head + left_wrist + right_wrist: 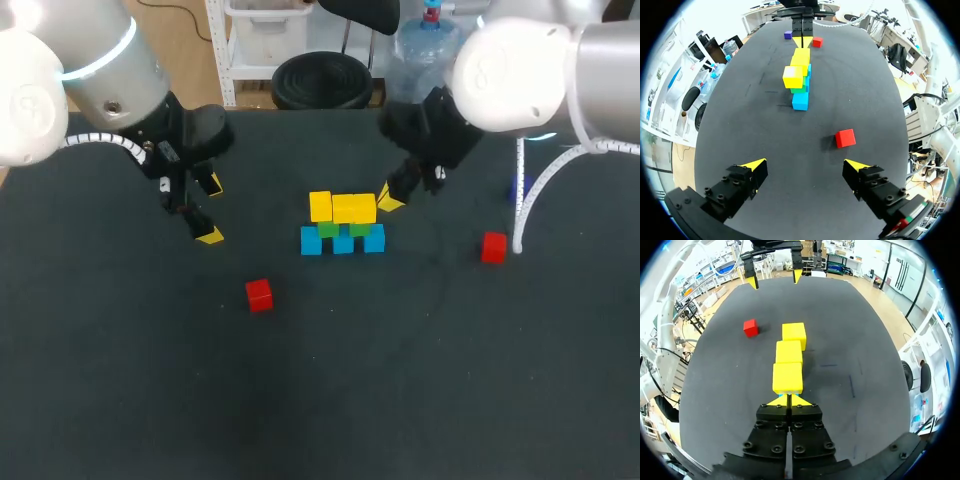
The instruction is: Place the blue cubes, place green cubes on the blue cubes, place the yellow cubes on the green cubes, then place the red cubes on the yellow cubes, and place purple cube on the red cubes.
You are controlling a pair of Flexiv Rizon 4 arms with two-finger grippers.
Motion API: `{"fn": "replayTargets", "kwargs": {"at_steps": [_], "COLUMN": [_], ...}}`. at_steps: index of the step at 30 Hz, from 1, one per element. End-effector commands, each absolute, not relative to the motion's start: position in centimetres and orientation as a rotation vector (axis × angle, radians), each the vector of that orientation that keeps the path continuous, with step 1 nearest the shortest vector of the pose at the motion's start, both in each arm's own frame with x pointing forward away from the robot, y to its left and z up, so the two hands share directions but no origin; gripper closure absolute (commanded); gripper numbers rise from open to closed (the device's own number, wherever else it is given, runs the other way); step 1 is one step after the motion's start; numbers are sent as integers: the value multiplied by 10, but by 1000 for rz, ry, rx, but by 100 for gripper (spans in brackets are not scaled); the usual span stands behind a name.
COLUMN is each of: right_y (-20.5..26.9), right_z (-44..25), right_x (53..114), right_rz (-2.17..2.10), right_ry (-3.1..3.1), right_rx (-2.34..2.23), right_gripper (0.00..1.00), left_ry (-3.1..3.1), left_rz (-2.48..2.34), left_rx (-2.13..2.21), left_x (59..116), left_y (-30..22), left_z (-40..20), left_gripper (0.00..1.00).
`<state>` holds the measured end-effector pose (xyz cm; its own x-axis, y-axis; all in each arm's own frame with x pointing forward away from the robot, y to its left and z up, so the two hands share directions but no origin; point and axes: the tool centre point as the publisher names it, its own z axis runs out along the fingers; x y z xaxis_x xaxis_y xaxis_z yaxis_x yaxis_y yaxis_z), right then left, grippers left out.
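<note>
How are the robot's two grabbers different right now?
The left gripper has its yellow-tipped fingers spread wide open; the right gripper has them shut together. The left gripper hangs above bare black table; the right gripper sits close beside the end yellow cube of the top row. Both hold nothing.

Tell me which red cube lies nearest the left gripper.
The red cube ahead of the left gripper; the other red cube lies beyond the stack, far to the right.
</note>
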<state>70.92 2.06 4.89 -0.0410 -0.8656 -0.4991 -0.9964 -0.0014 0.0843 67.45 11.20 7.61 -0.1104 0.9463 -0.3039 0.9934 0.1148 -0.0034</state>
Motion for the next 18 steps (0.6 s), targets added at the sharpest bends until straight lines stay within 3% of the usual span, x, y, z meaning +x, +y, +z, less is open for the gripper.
{"fn": "replayTargets", "kwargs": {"at_steps": [1, 11, 16, 18], "right_y": [16, -2, -13, -18], "right_z": [51, 63, 64, 65], "right_x": [707, 703, 702, 702], "right_rz": [605, 575, 577, 584], "right_ry": [1977, 1989, 2001, 2003], "right_rx": [-1930, -1898, -1878, -1871], "right_gripper": [100, 100, 63, 55], "left_ry": [2160, 2160, 2160, 2160], "left_rz": [-306, -306, -306, -306], "left_rx": [1929, 1929, 1929, 1929], "left_x": [675, 675, 675, 675], "left_y": [113, 113, 113, 113], "left_z": [76, 76, 76, 76], "left_gripper": [0, 0, 0, 0]}}
